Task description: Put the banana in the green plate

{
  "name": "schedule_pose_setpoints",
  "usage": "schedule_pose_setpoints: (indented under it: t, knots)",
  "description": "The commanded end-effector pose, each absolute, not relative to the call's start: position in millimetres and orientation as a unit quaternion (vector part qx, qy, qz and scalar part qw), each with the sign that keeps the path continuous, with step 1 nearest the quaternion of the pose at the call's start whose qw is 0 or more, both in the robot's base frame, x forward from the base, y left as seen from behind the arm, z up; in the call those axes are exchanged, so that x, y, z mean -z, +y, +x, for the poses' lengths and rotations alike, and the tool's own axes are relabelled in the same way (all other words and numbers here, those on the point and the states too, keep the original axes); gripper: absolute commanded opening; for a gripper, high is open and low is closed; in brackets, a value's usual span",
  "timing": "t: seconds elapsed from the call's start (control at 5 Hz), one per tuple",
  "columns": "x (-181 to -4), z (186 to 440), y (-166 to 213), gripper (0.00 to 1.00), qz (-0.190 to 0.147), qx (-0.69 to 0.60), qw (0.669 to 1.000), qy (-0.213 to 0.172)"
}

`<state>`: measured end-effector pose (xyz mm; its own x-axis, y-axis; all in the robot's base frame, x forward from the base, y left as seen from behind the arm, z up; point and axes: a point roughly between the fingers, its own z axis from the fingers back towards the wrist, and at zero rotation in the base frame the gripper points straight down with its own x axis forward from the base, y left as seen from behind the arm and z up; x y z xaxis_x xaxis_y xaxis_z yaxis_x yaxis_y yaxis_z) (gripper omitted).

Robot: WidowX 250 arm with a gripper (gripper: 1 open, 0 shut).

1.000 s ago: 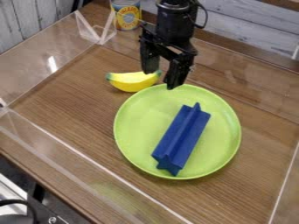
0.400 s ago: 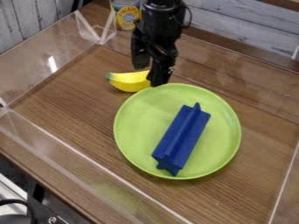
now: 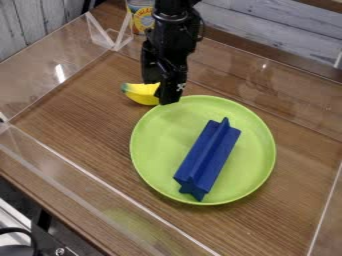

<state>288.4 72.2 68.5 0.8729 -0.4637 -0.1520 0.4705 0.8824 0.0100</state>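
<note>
Banana (image 3: 140, 93) sits on the table just beside the green plate's (image 3: 144, 156) upper-left rim, its long axis roughly crosswise in my view, partly hidden beneath my wide-open gripper (image 3: 163, 90), so I judge a mostly leftward move, over the banana's middle, comes next.

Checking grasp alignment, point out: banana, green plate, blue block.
banana (image 3: 135, 91): camera view, its left part
green plate (image 3: 156, 143): camera view, bare left side
blue block (image 3: 207, 158): camera view, middle of its top

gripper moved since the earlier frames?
Yes. The gripper has shifted toward the left of the picture, away from above the rim of the green plate and over the banana, which it now partly hides.
</note>
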Motion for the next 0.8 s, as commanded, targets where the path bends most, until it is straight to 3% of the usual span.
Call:
schedule_pose_setpoints:
  t: [0.0, 0.6]
  knots:
    - [-84.6, 289.1, 79.0, 1.0, 0.038, 0.248, 0.967, 0.041]
    - [-79.4, 288.8, 87.4, 1.0, 0.037, 0.258, 0.965, 0.025]
